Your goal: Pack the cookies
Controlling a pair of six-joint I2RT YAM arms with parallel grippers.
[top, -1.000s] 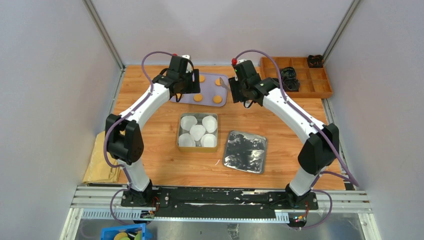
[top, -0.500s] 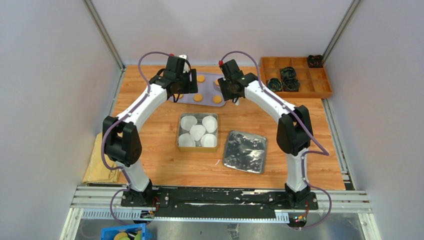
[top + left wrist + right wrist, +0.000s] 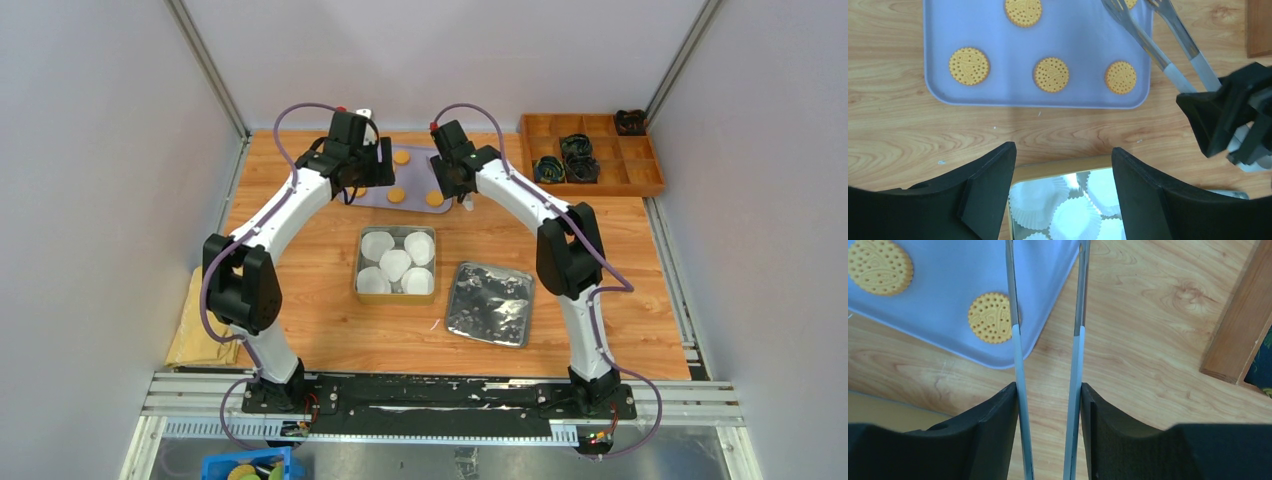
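Note:
Several round orange-yellow cookies [image 3: 1051, 74] lie on a lavender tray [image 3: 1083, 45], which sits at the back of the table in the top view [image 3: 415, 178]. Two of the cookies [image 3: 990, 317] show in the right wrist view. My right gripper [image 3: 1048, 405] is shut on metal tongs [image 3: 1018, 340] with white handles. The tong tips reach over the tray's right end [image 3: 1168, 70]. My left gripper [image 3: 1063, 175] hangs open and empty above the near edge of the tray and the far rim of the gold tin [image 3: 1058, 166]. White paper liners [image 3: 1075, 217] fill the tin [image 3: 358, 262].
A silver lid [image 3: 490, 303] lies right of the tin. A wooden compartment box [image 3: 590, 152] with black items stands at the back right. A tan cloth [image 3: 200, 320] lies at the left edge, and a blue bin [image 3: 245, 465] sits below the rail.
My right arm has moved down and a little left at the tray's right end, carrying the tongs. The left arm has barely moved.

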